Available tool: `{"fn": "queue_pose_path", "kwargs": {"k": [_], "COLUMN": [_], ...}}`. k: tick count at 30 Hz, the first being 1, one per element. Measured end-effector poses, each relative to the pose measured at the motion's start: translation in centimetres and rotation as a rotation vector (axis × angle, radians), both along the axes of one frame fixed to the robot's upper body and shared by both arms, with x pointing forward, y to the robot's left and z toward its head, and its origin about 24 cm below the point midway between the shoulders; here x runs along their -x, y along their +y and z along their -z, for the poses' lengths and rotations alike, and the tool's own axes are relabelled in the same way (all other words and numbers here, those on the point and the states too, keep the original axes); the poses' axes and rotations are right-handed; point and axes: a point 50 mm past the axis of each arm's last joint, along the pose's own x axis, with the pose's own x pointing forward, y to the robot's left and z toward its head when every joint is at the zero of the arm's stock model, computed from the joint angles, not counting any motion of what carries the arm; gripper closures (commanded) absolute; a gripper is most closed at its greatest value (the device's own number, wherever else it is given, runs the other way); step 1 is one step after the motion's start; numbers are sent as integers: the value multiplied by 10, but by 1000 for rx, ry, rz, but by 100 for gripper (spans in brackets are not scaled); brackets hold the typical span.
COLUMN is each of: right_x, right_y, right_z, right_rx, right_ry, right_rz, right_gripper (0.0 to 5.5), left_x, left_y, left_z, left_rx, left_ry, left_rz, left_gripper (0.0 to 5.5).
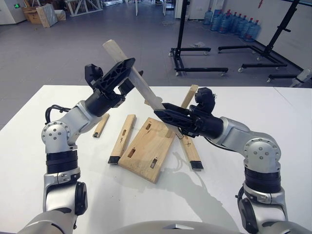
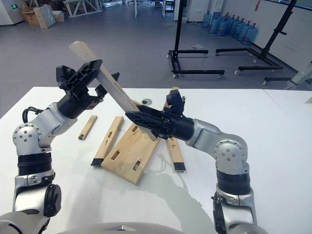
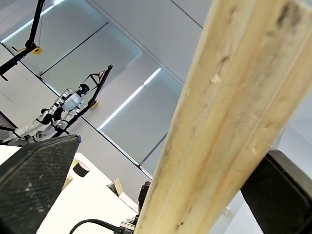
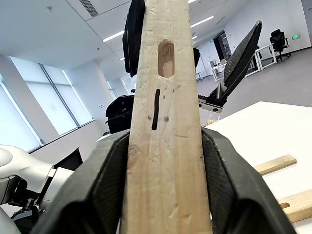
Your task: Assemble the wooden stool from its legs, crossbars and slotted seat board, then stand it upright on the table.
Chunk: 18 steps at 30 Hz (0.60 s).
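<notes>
- right gripper [image 1: 165,113]: clamped on the lower end of a leg [image 1: 146,90], with both fingers [image 4: 105,180] flat against its sides. Looks like a firm hold.
- left gripper [image 1: 132,69]: straddles the same leg higher up, near its top end. Its fingers are spread, and the wrist view shows a clear gap between one finger [image 3: 36,180] and the wood. It's around the leg, not squeezing it.
- leg: in the air and slanted. The upper end points to the robot's left and away, and the lower end hangs over the far part of the seat board [image 1: 144,144]. One face has a cut notch [image 4: 166,58] with a pen mark under it.
- seat board: lies on the table [image 1: 282,107] just below the right gripper. Three board slots [image 1: 131,152] are visible, with nothing seated in them. The gripper hides the far edge, so I can't tell if it's propped up.
- other parts on the table:
  - second leg [image 1: 123,138], just beside the board on the robot's left
  - short bar [image 1: 101,126], further left
  - third leg [image 1: 191,152], beside the board on the right
  - fourth leg, standing in the board behind the right arm
- progress, my read: early. One joint is made, one leg is in the board and no crossbar is fitted.
- remaining: the other three legs into their board slots, the crossbars between them, then flip the stool and stand it upright. The likely first job is getting the held leg's end lined up with a slot.
</notes>
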Motion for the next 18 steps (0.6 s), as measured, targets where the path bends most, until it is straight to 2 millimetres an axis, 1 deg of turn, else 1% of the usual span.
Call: {"fn": "queue_pose_path", "kwargs": {"k": [9,10,11,15,18], "right_x": [-3,-3,-3,-3,-3], "right_y": [4,4,4,3,3], "right_z": [6,6,6,9,9], "right_rx": [17,16,16,20,20], "right_ry": [12,11,13,23,24], "right_rz": [8,9,11,18,19], "right_gripper": [346,346,346,346,346], "left_x": [3,3,3,3,3], "left_y": [-2,-2,-3,-5,-4], "left_z": [-3,-3,-3,-2,-2], "left_rx": [25,24,22,18,17], "left_ry": [9,11,12,15,15], "left_rz": [25,28,32,38,37], "left_gripper": [10,31,34,103,137]}}
